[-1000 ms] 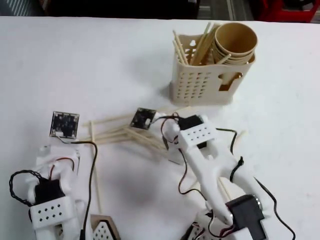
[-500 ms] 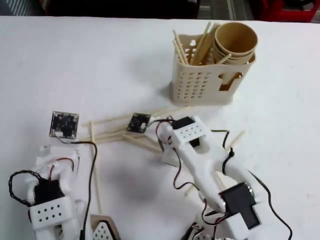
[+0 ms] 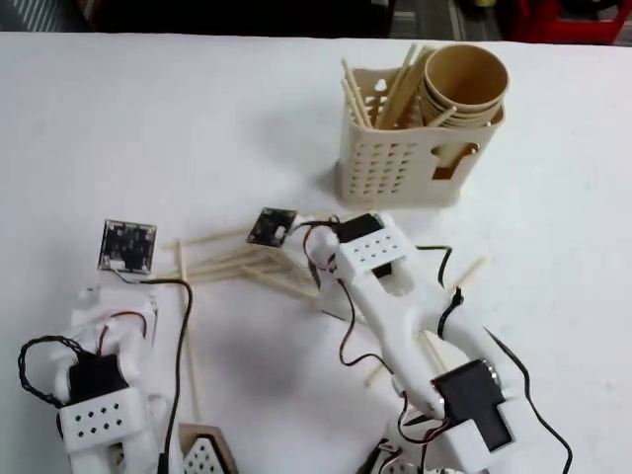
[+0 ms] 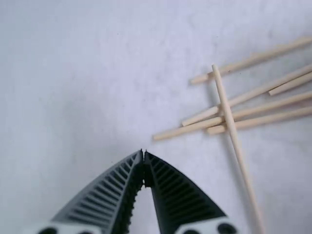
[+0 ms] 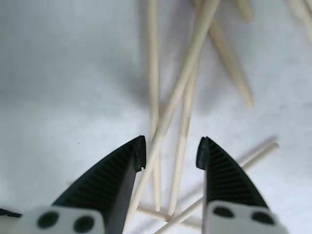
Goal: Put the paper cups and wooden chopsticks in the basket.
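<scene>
Your left gripper (image 4: 144,158) is clenched on nothing, with loose chopsticks (image 4: 225,113) lying just beyond its tips. Your right gripper (image 5: 170,151) hangs spread over them, apparently not touching. Past it, the basket (image 3: 395,168) holds the cups (image 3: 464,74) and more chopsticks.

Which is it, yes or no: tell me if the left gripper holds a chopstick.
No: the left gripper is shut on nothing, and the chopsticks lie on the table apart from it.
</scene>
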Controlling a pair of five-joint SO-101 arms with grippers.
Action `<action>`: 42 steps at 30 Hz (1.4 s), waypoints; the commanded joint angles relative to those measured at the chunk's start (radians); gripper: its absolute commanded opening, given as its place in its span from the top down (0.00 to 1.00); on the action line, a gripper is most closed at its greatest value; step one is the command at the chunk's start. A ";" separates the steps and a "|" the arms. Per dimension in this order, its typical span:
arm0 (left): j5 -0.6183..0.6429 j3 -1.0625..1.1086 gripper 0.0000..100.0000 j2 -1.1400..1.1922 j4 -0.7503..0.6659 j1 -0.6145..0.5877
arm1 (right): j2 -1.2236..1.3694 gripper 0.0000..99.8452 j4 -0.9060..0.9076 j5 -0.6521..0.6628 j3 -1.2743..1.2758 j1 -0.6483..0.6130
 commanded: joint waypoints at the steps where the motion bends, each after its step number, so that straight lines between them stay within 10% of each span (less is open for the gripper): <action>1: -0.011 -0.005 0.98 -0.013 -0.021 -0.005 | 0.001 0.77 0.008 -0.011 -0.038 -0.010; 15: -0.011 -0.005 0.98 -0.013 -0.021 -0.007 | 0.004 0.76 -0.245 -0.005 0.120 -0.064; 29: -0.011 -0.005 0.98 -0.013 -0.021 -0.007 | 0.199 0.98 -0.139 -0.002 -0.015 -0.068; 42: -0.011 -0.005 0.98 -0.013 -0.021 -0.005 | -0.071 0.98 -0.038 -0.011 -0.021 -0.074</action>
